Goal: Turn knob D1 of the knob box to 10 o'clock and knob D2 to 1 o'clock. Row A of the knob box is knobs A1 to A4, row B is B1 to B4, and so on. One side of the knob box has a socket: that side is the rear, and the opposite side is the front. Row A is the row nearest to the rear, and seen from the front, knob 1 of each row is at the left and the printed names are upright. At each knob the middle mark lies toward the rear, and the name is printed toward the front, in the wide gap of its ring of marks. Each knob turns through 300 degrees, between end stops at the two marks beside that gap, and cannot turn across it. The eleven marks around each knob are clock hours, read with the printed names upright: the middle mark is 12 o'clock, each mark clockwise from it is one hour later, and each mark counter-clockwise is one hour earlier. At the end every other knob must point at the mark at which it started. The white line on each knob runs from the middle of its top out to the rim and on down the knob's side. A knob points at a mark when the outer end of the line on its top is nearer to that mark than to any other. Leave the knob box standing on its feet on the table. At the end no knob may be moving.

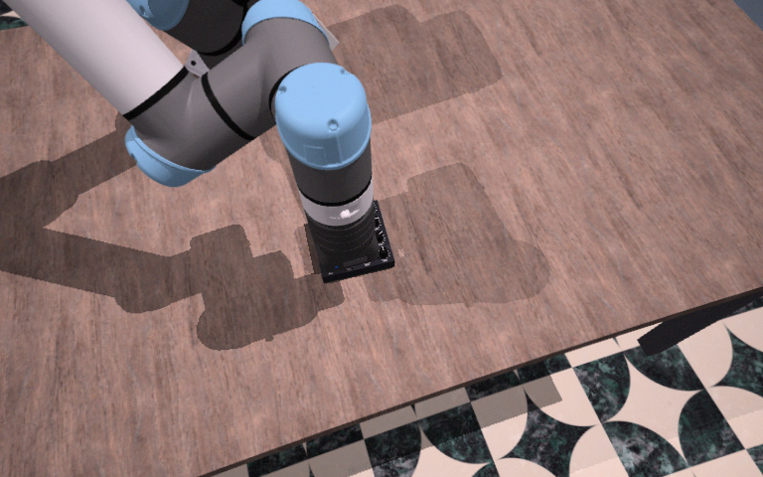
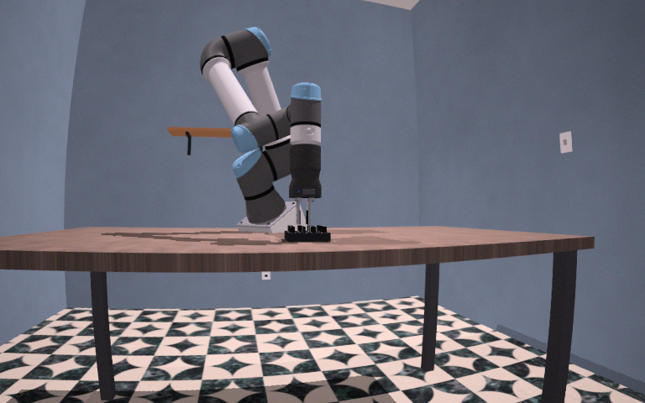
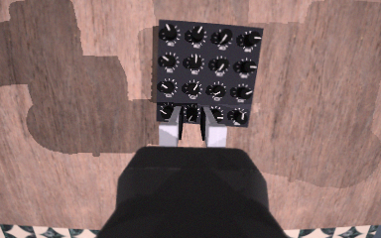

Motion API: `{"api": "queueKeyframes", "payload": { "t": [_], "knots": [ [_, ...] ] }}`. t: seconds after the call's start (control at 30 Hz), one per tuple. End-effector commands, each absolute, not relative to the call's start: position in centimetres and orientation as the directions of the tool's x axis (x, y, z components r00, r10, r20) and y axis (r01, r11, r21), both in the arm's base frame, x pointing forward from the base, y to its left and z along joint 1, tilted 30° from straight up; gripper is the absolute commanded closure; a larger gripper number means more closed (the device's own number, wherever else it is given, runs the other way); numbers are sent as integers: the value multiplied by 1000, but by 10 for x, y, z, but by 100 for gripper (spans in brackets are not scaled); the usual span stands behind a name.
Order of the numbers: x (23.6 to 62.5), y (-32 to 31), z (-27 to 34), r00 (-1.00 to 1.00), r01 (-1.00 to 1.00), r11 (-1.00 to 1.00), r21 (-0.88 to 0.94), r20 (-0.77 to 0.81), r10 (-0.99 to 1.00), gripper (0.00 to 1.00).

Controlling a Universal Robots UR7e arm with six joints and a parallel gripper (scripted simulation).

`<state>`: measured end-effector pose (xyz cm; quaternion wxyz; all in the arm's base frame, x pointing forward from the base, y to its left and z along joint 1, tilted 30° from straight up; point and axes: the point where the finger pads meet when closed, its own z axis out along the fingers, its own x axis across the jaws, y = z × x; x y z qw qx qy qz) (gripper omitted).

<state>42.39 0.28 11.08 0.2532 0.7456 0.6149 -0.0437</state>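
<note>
The black knob box [image 3: 205, 71] stands on the wooden table, with four rows of knobs and the printed names upright in the wrist view. Row D is the row nearest to me. My gripper [image 3: 191, 117] points straight down over that row, and its two pale fingers stand partly open on either side of knob D2 [image 3: 191, 114], low beside it. Knob D1 [image 3: 166, 111] is partly hidden behind the left finger. I cannot read where the lines on D1 and D2 point. In the top view the wrist covers most of the box. In the exterior view the fingers [image 2: 304, 219] reach down to the knob tops of the box [image 2: 306, 234].
The arm's base [image 2: 266, 219] stands on the table just behind the box. Knobs D3 [image 3: 216, 114] and D4 [image 3: 238, 116] lie right of the fingers. The table's edge [image 1: 506, 371] is some way in front of the box.
</note>
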Motion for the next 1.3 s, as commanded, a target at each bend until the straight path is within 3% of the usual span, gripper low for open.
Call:
{"api": "queueKeyframes", "payload": {
  "t": [0.0, 1.27],
  "knots": [
    [424, 3, 111, 240, 939, -115, 325, -376, 895, 54],
    [428, -3, 99, 240, 939, -115, 325, -376, 895, 54]
  ]
}}
